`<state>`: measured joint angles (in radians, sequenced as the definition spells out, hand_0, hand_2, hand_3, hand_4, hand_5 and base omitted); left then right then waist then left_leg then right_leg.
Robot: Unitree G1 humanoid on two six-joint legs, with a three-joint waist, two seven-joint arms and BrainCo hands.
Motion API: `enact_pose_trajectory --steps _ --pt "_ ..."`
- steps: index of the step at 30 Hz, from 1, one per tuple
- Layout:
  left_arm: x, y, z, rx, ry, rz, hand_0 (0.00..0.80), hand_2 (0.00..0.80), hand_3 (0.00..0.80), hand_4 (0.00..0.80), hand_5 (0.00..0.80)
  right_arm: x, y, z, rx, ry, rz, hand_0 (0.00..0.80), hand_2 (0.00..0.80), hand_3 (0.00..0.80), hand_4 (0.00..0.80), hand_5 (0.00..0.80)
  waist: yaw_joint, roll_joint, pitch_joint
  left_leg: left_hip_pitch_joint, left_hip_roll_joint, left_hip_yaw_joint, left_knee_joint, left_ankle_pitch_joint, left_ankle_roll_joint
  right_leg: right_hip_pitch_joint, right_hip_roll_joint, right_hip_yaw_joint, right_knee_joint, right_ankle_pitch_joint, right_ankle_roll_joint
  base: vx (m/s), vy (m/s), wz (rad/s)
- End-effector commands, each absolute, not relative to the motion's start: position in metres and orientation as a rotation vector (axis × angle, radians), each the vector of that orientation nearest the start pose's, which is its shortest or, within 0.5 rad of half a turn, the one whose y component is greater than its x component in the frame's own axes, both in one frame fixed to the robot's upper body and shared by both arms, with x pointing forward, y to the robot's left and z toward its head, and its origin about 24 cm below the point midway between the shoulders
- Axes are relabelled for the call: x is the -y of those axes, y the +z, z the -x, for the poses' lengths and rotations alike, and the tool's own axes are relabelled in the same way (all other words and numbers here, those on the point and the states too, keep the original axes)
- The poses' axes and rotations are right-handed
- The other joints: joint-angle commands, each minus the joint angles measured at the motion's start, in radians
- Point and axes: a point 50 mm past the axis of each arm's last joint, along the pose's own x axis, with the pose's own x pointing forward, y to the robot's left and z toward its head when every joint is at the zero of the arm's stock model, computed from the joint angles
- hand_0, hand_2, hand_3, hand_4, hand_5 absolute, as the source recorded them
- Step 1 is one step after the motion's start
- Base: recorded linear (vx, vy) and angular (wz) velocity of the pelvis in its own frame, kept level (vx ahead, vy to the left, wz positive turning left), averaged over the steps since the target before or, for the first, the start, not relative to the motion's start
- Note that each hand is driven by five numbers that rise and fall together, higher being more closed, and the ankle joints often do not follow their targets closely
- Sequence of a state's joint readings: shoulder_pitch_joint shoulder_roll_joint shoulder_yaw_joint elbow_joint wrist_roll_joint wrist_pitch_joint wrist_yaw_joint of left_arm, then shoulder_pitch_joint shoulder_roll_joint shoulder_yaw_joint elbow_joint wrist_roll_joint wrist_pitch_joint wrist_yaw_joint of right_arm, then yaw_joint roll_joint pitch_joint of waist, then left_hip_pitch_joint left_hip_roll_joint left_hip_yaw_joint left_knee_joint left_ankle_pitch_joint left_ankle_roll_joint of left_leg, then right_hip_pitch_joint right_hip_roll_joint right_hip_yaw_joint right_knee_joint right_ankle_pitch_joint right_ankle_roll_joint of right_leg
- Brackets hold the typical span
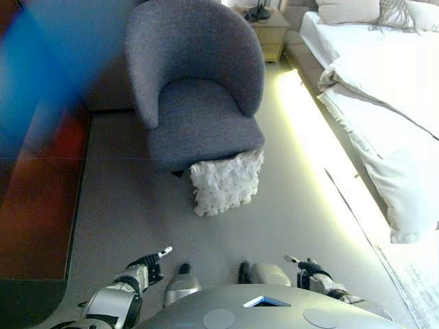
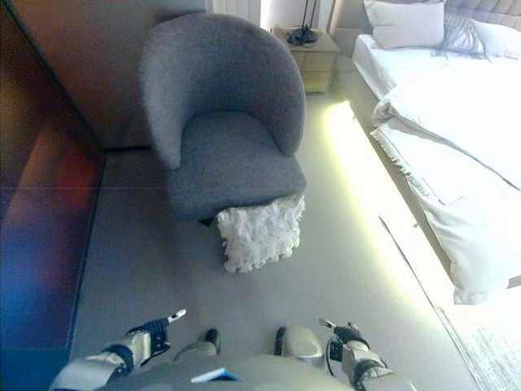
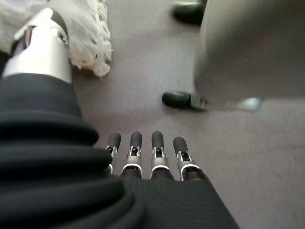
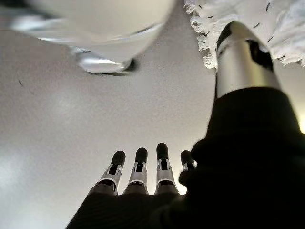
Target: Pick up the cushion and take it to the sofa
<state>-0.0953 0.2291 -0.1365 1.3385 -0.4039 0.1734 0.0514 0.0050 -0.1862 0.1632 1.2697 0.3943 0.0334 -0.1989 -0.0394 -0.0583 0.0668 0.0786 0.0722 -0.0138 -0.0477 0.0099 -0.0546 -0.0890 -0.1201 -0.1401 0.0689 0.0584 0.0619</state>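
A white ruffled cushion (image 1: 226,181) lies on the grey carpet, leaning against the front of a grey tub armchair (image 1: 195,89). My left hand (image 1: 146,266) hangs low at the lower left, well short of the cushion, with straight fingers (image 3: 145,155) and nothing in it. At the lower right my right hand (image 1: 310,269) is also open and empty, its fingers (image 4: 143,167) straight over bare carpet. The cushion's frilled edge (image 3: 90,43) shows past the left thumb, and the same cushion (image 4: 248,19) shows past the right thumb.
A bed with white bedding (image 1: 384,96) runs along the right, a lit strip (image 1: 309,137) at its base. A wooden nightstand (image 1: 269,29) stands behind the armchair. A dark cabinet (image 1: 38,192) lines the left side. Grey carpet (image 1: 137,212) lies between me and the cushion.
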Motion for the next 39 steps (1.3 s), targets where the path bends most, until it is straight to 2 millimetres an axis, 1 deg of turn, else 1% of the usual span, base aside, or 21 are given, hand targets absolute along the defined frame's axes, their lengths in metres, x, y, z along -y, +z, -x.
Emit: enact_pose_trajectory --steps 1,3,8,11,13,15,17,18,20,21,23,25,26,27,29,31,32,34,37,38,39 --pt "-0.241 -0.164 -0.080 -1.430 0.348 -0.042 0.000 0.000 0.000 0.000 0.000 0.243 -0.160 -0.090 -1.205 -0.456 0.029 0.000 0.000 0.000 0.000 0.000 0.014 -0.006 0.028 0.030 -0.144 0.080 0.128 -0.155 0.114 -0.086 -0.100 -0.019 -0.068 0.168 0.095 0.336 -0.139 0.37" --pt "-0.243 -0.165 -0.071 -1.447 0.372 -0.048 0.000 0.000 0.000 0.000 0.000 0.242 -0.161 -0.084 -1.214 -0.451 0.013 0.000 0.000 0.000 0.000 0.000 0.013 -0.005 0.029 0.054 -0.151 0.046 0.146 -0.185 0.118 -0.092 -0.122 -0.011 -0.120 0.192 0.102 0.376 -0.173 0.25" --pt "-0.243 -0.166 -0.064 -1.478 0.367 -0.080 0.000 0.000 0.000 0.000 0.000 0.239 -0.165 -0.070 -1.250 -0.460 0.013 0.000 0.000 0.000 0.000 0.000 0.000 -0.007 0.020 0.099 -0.146 0.012 0.183 -0.249 0.118 -0.116 -0.153 0.019 -0.155 0.218 0.111 0.388 -0.223 0.05" --pt "-0.241 -0.167 -0.060 -1.491 0.361 -0.085 0.000 0.000 0.000 0.000 0.000 0.236 -0.167 -0.061 -1.288 -0.472 -0.016 0.000 0.000 0.000 0.000 0.000 -0.003 -0.009 0.011 0.134 -0.139 0.000 0.207 -0.298 0.121 -0.100 -0.151 0.014 -0.106 0.202 0.103 0.418 -0.317 0.13" --pt "-0.239 -0.168 -0.060 -1.489 0.351 -0.077 0.000 0.000 0.000 0.000 0.000 0.235 -0.168 -0.060 -1.293 -0.484 -0.037 0.000 0.000 0.000 0.000 0.000 -0.006 -0.006 -0.003 0.166 -0.124 0.009 0.221 -0.323 0.117 -0.112 -0.137 0.016 -0.006 0.184 0.091 0.414 -0.363 0.02" --pt "-0.239 -0.168 -0.057 -1.486 0.335 -0.085 0.000 0.000 0.000 0.000 0.000 0.239 -0.167 -0.062 -1.289 -0.484 0.000 0.000 0.000 0.000 0.000 0.000 -0.017 0.007 -0.019 0.186 -0.097 -0.002 0.263 -0.292 0.101 -0.127 -0.087 0.040 0.040 0.136 0.072 0.372 -0.345 -0.17" --pt "-0.238 -0.168 -0.060 -1.457 0.318 -0.076 0.000 0.000 0.000 0.000 0.000 0.243 -0.165 -0.067 -1.304 -0.439 0.060 0.000 0.000 0.000 0.000 0.000 -0.015 0.022 -0.032 0.167 -0.064 -0.005 0.399 -0.178 0.060 -0.092 -0.041 0.033 0.030 0.088 0.038 0.338 -0.382 0.14" --pt "-0.238 -0.168 -0.062 -1.446 0.315 -0.072 0.000 0.000 0.000 0.000 0.000 0.245 -0.164 -0.068 -1.307 -0.421 0.082 0.000 0.000 0.000 0.000 0.000 -0.015 0.018 -0.037 0.150 -0.068 -0.008 0.444 -0.143 0.051 -0.084 -0.039 0.032 0.023 0.083 0.029 0.307 -0.383 0.20" --pt "-0.229 -0.168 -0.075 -1.384 0.310 -0.043 0.000 0.000 0.000 0.000 0.000 0.253 -0.162 -0.072 -1.310 -0.386 0.142 0.000 0.000 0.000 0.000 0.000 0.002 0.011 -0.030 0.015 -0.090 0.011 0.710 -0.027 0.010 -0.014 -0.026 0.016 -0.001 0.054 -0.013 0.276 -0.354 0.04" --pt "-0.225 -0.168 -0.082 -1.358 0.307 -0.020 0.000 0.000 0.000 0.000 0.000 0.256 -0.161 -0.073 -1.311 -0.399 0.144 0.000 0.000 0.000 0.000 0.000 0.012 -0.002 -0.022 -0.063 -0.107 0.029 0.788 -0.004 0.003 0.019 -0.032 0.010 -0.009 0.042 -0.029 0.266 -0.293 0.00" --pt "-0.220 -0.167 -0.089 -1.341 0.309 -0.001 0.000 0.000 0.000 0.000 0.000 0.259 -0.159 -0.077 -1.311 -0.423 0.138 0.000 0.000 0.000 0.000 0.000 0.035 -0.014 -0.002 -0.165 -0.121 0.048 0.838 -0.035 0.016 0.067 -0.035 0.001 -0.023 0.029 -0.035 0.200 -0.161 -0.17" --pt "-0.220 -0.166 -0.093 -1.329 0.312 0.001 0.000 0.000 0.000 0.000 0.000 0.259 -0.158 -0.085 -1.297 -0.399 0.142 0.000 0.000 0.000 0.000 0.000 0.071 -0.020 0.026 -0.221 -0.131 0.059 0.727 -0.061 0.039 0.109 -0.027 -0.006 -0.032 0.001 -0.029 0.308 -0.118 -0.12" --pt "-0.223 -0.166 -0.091 -1.327 0.330 -0.001 0.000 0.000 0.000 0.000 0.000 0.255 -0.158 -0.088 -1.296 -0.380 0.144 0.000 0.000 0.000 0.000 0.000 0.083 -0.006 0.037 -0.194 -0.108 0.068 0.586 -0.053 0.046 0.127 0.002 0.001 -0.026 -0.031 -0.029 0.396 -0.104 -0.04" --pt "-0.225 -0.166 -0.089 -1.331 0.342 -0.001 0.000 0.000 0.000 0.000 0.000 0.253 -0.159 -0.088 -1.301 -0.376 0.131 0.000 0.000 0.000 0.000 0.000 0.085 -0.001 0.036 -0.184 -0.095 0.071 0.510 -0.030 0.044 0.128 0.015 0.004 -0.020 -0.043 -0.030 0.463 -0.059 -0.08" --pt "-0.231 -0.167 -0.077 -1.362 0.357 -0.001 0.000 0.000 0.000 0.000 0.000 0.248 -0.162 -0.082 -1.337 -0.394 0.087 0.000 0.000 0.000 0.000 0.000 0.110 0.036 0.043 -0.217 -0.041 0.057 0.254 0.115 0.002 0.172 0.083 0.015 -0.001 -0.095 -0.045 0.476 -0.017 -0.01" --pt "-0.231 -0.168 -0.069 -1.383 0.353 -0.008 0.000 0.000 0.000 0.000 0.000 0.247 -0.163 -0.078 -1.350 -0.404 0.088 0.000 0.000 0.000 0.000 0.000 0.129 0.050 0.052 -0.244 -0.017 0.041 0.144 0.196 -0.027 0.213 0.112 0.028 0.002 -0.126 -0.054 0.530 0.024 0.03" --pt "-0.230 -0.170 -0.057 -1.421 0.363 -0.002 0.000 0.000 0.000 0.000 0.000 0.247 -0.163 -0.074 -1.361 -0.426 0.099 0.000 0.000 0.000 0.000 0.000 0.150 0.059 0.054 -0.284 0.008 0.029 0.063 0.257 -0.051 0.261 0.136 0.052 0.003 -0.158 -0.064 0.645 0.057 -0.09" --pt "-0.229 -0.172 -0.044 -1.464 0.392 0.010 0.000 0.000 0.000 0.000 0.000 0.249 -0.163 -0.070 -1.379 -0.443 0.101 0.000 0.000 0.000 0.000 0.000 0.167 0.057 0.062 -0.312 0.018 0.027 0.016 0.265 -0.060 0.310 0.141 0.078 0.013 -0.197 -0.073 0.686 0.054 -0.13" --pt "-0.227 -0.173 -0.029 -1.511 0.437 0.046 0.000 0.000 0.000 0.000 0.000 0.250 -0.164 -0.066 -1.399 -0.456 0.120 0.000 0.000 0.000 0.000 0.000 0.175 0.060 0.063 -0.342 0.037 0.053 0.060 0.245 -0.057 0.343 0.133 0.084 0.077 -0.277 -0.084 0.583 0.054 -0.26" --pt "-0.228 -0.173 -0.029 -1.508 0.442 0.060 0.000 0.000 0.000 0.000 0.000 0.250 -0.164 -0.066 -1.396 -0.464 0.122 0.000 0.000 0.000 0.000 0.000 0.171 0.055 0.060 -0.329 0.035 0.078 0.083 0.194 -0.036 0.336 0.117 0.071 0.106 -0.291 -0.067 0.635 0.094 -0.39" --pt "-0.229 -0.173 -0.030 -1.503 0.453 0.089 0.000 0.000 0.000 0.000 0.000 0.249 -0.164 -0.064 -1.393 -0.481 0.111 0.000 0.000 0.000 0.000 0.000 0.163 0.057 0.051 -0.315 0.049 0.101 0.092 0.171 -0.038 0.338 0.106 0.051 0.143 -0.312 -0.055 0.518 0.089 -0.50"
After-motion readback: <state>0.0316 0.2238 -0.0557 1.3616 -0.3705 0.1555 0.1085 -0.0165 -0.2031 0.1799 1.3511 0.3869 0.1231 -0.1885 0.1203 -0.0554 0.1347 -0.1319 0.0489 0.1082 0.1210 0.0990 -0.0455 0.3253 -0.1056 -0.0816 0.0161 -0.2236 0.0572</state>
